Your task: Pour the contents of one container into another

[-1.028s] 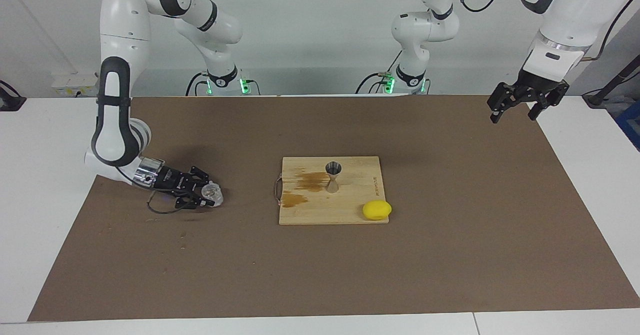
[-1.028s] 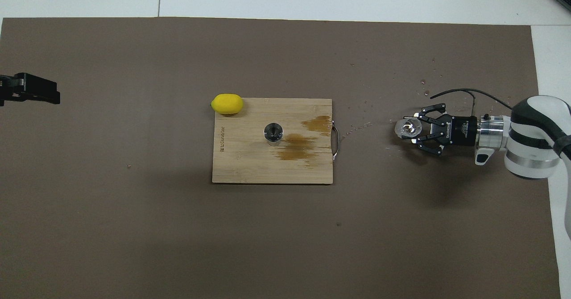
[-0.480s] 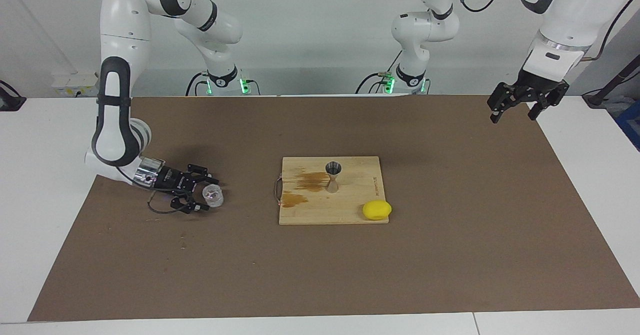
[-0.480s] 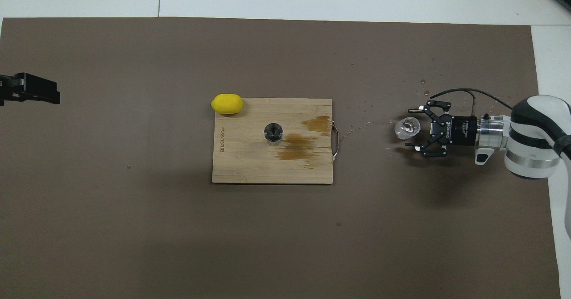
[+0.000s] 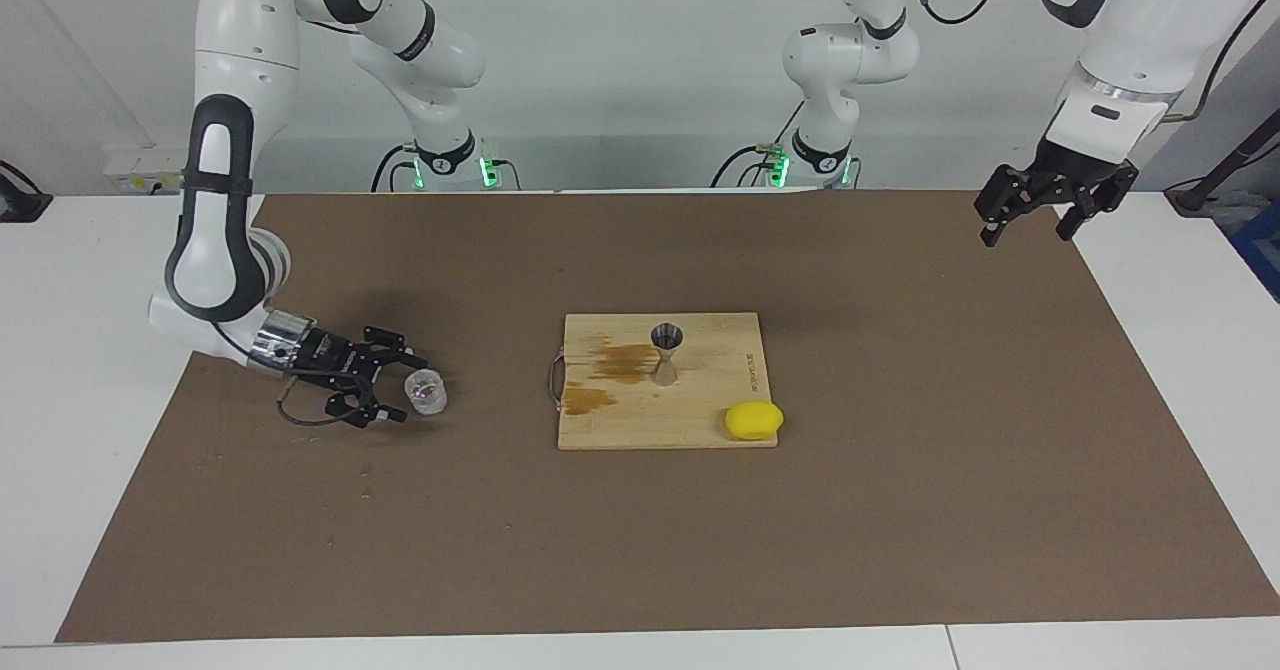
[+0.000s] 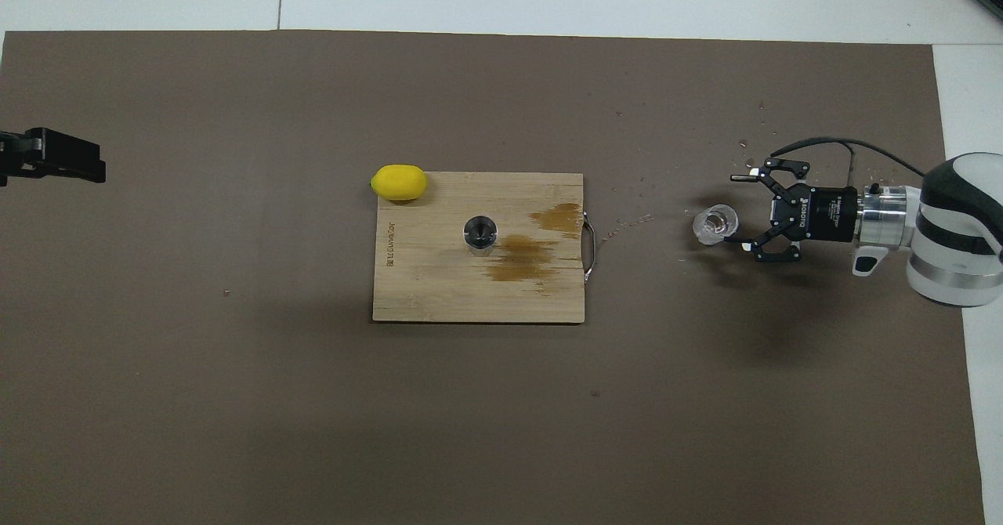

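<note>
The tumbler (image 5: pixel 427 391) (image 6: pixel 715 224) stands upright on the brown mat (image 5: pixel 640 540) just off the fingertips of the right gripper (image 5: pixel 398 388) (image 6: pixel 739 208), toward the board; the fingers are spread wide and released, and the glass sits beside their tips rather than between them, with one fingertip still meeting the glass's edge as seen from above. The jigger (image 5: pixel 667 352) (image 6: pixel 479 233) stands well apart from that gripper, upright on the wooden board (image 5: pixel 700 420) (image 6: pixel 439 290) mid-table.

The tumbler is short, clear and thick-walled. The jigger is silver-grey metal, two cones meeting at a narrow waist. The board is pale bamboo with dark wet stains beside the jigger and a thin wire handle at the end facing the right gripper. A smooth yellow lemon (image 5: pixel 754 420) (image 6: pixel 400 182) sits at the board's corner.

The right arm reaches low, its wrist nearly level with the table, gripper pointing sideways at the glass. The left gripper (image 5: pixel 1034 222) (image 6: pixel 70 163) waits raised over the mat's edge at its own end, fingers apart and pointing down
</note>
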Motion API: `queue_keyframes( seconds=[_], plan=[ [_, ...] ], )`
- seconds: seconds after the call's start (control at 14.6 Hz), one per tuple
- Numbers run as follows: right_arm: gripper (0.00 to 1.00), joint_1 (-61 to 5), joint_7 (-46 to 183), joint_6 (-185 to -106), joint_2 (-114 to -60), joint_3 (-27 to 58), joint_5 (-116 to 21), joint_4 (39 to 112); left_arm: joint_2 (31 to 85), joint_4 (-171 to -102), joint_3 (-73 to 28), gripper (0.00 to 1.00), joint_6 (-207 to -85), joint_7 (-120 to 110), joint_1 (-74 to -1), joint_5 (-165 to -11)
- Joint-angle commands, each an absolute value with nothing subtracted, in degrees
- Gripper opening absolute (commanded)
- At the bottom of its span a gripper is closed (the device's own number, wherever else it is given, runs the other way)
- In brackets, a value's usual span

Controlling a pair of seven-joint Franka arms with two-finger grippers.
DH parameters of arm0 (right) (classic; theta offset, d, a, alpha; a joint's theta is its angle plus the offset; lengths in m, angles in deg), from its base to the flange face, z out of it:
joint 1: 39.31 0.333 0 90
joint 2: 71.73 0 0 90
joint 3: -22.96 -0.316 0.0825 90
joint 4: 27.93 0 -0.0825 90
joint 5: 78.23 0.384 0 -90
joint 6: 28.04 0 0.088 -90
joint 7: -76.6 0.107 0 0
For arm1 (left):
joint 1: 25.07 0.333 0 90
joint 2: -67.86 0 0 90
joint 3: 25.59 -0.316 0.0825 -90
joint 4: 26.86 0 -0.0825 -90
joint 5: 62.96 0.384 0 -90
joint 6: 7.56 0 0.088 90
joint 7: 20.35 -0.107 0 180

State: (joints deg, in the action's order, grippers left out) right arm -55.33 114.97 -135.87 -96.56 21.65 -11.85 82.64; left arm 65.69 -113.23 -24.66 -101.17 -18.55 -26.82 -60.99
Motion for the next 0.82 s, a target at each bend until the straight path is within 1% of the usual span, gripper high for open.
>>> queue_keyframes(
  seconds=[0.0, 0.41, 0.75],
  plan=[
    [1.00, -55.31, 117.29, -135.53, -92.92, 21.64, -15.47, 82.64, 66.98, -114.75, -24.44, 1.00, -101.78, -17.97, -26.57, -59.89],
    [1.00, -53.90, 122.21, -136.24, -88.61, 21.46, -22.76, 80.36, 66.98, -114.75, -24.44, 1.00, -101.87, -18.06, -26.48, -59.89],
    [1.00, -52.06, 124.41, -136.76, -85.71, 21.46, -32.86, 77.19, 66.98, -114.75, -24.44, 1.00, -101.87, -17.97, -26.48, -59.89]
  ],
)
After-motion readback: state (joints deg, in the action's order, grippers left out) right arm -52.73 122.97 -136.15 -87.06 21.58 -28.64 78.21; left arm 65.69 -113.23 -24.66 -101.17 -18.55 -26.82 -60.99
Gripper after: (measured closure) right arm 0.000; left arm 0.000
